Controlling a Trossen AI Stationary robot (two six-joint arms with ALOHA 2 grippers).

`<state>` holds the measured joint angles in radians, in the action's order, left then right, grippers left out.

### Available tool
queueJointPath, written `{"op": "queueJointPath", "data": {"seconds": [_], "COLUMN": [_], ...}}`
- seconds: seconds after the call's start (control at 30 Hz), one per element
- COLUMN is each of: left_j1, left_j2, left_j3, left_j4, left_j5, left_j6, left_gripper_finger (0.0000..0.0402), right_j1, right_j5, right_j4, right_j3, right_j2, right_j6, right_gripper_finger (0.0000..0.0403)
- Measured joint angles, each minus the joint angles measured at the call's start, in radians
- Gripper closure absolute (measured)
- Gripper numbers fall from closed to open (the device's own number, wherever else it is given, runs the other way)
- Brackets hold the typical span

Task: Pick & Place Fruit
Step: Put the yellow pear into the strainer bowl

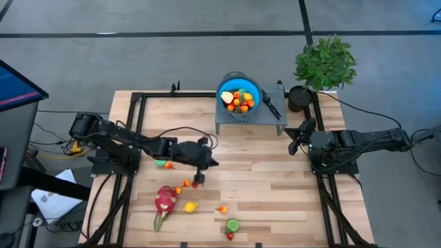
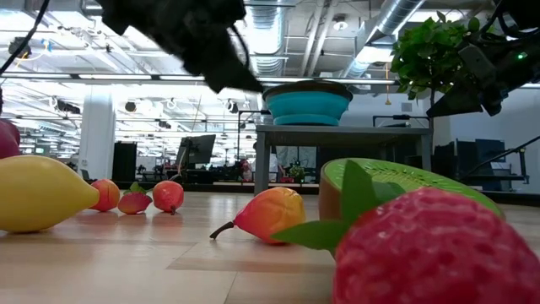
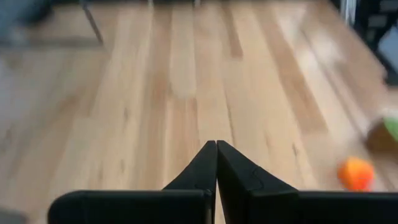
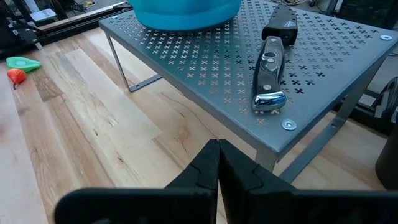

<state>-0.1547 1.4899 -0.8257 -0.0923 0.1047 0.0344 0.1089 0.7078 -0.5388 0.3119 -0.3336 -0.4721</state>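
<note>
I see the left gripper (image 1: 200,180) closed and empty above the loose fruit (image 1: 187,207). The right gripper (image 1: 295,142), closed and empty, sits right of the bowl (image 1: 239,93)

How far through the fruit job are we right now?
Done: several fruits lie in the blue bowl. In hand: nothing; the left gripper is shut empty above the table, the right gripper shut by the rack. Left: dragon fruit, lemon and other small fruits.
</note>
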Motion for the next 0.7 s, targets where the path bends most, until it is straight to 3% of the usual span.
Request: {"op": "queueJointPath", "data": {"seconds": [0.23, 0.5, 0.7], "left_j1": [-0.073, -0.142, -0.183], "left_j2": [0.000, 0.000, 0.000], "left_j3": [0.000, -0.032, -0.079], "left_j4": [0.180, 0.225, 0.351], "left_j5": [0.099, 0.149, 0.162], "left_j6": [0.121, 0.173, 0.307], "left_gripper_finger": [0.0400, 0.0400, 0.0400], "right_j1": [0.000, 0.000, 0.000], "right_j5": [0.000, 0.000, 0.000], "right_j4": [0.000, 0.000, -0.001], "right_j3": [0.000, 0.000, 0.000], "right_j2": [0.000, 0.000, 0.000], "right_j6": [0.000, 0.000, 0.000], "right_gripper_finger": [0.0403, 0.0403, 0.0403]}}
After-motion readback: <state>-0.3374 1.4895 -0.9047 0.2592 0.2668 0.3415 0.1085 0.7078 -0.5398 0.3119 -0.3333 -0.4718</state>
